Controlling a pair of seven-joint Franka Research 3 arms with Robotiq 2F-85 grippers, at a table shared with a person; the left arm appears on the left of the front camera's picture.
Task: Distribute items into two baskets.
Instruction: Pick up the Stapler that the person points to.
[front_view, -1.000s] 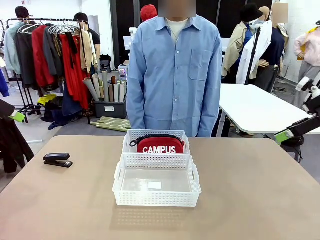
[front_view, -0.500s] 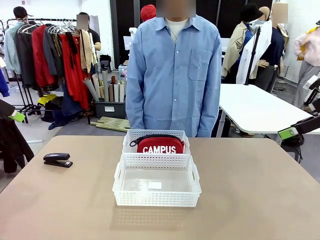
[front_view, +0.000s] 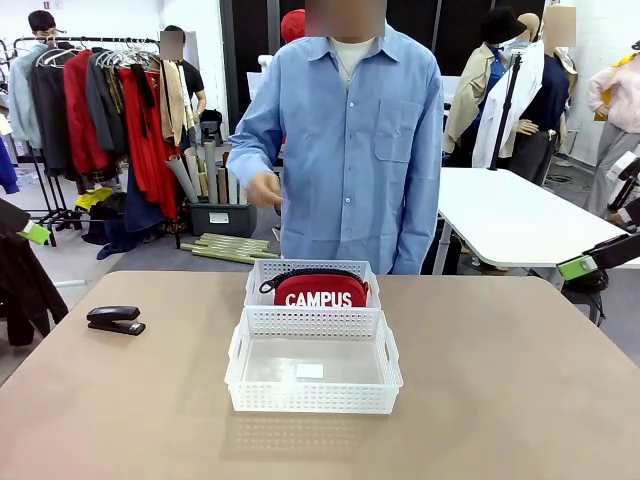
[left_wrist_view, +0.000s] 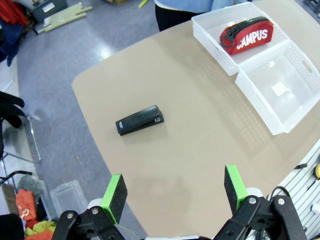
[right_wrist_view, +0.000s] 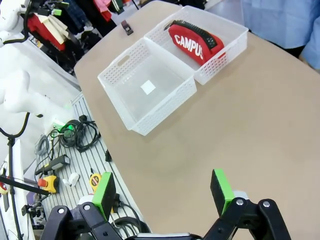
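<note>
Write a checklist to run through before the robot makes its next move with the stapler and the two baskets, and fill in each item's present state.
1. Stapler lies free on the table, outside both baskets: ok.
2. Near basket has room for it: ok.
3. Red pouch sits in the far basket: ok.
4. Left arm's fingers open, nothing between them: ok.
5. Right arm's fingers open, nothing between them: ok.
6. Person's hand raised, away from the table top: ok.
</note>
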